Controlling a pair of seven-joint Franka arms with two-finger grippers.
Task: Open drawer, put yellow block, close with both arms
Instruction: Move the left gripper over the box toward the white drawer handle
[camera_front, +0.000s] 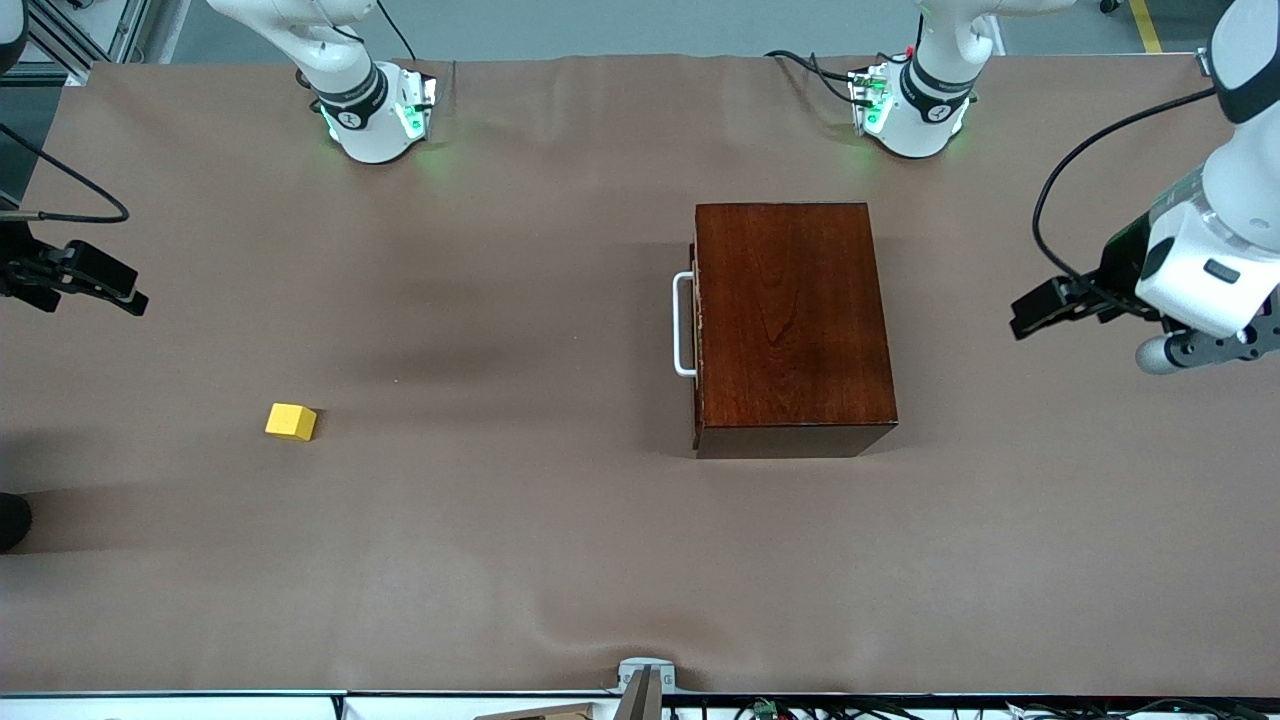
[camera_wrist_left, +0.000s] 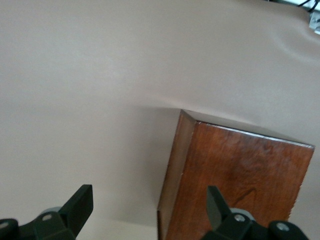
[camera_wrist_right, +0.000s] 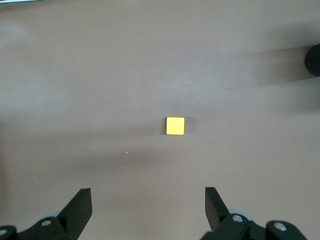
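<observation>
My right gripper (camera_wrist_right: 147, 210) hangs in the air over the right arm's end of the table (camera_front: 560, 560), its two black fingers (camera_wrist_right: 80, 205) spread as wide as they go and holding nothing. In my right wrist view the yellow block (camera_wrist_right: 175, 125) lies flat on the brown cloth ahead of those fingers, lined up roughly with the gap between them but well clear of both tips, touching neither. In the front view the yellow block (camera_front: 291, 421) sits alone on the cloth, well apart from the wooden box (camera_front: 790, 325). My left gripper (camera_wrist_left: 150, 210) hangs over the left arm's end of the table, fingers (camera_wrist_left: 80, 202) likewise wide apart and empty. Ahead of them stands the box (camera_wrist_left: 240, 185), one corner edge falling between my two fingers and one fingertip showing against its glossy top. The drawer (camera_front: 697, 330) is pushed shut in the box, its white handle (camera_front: 683, 325) facing the right arm's end, away from my left fingers.
</observation>
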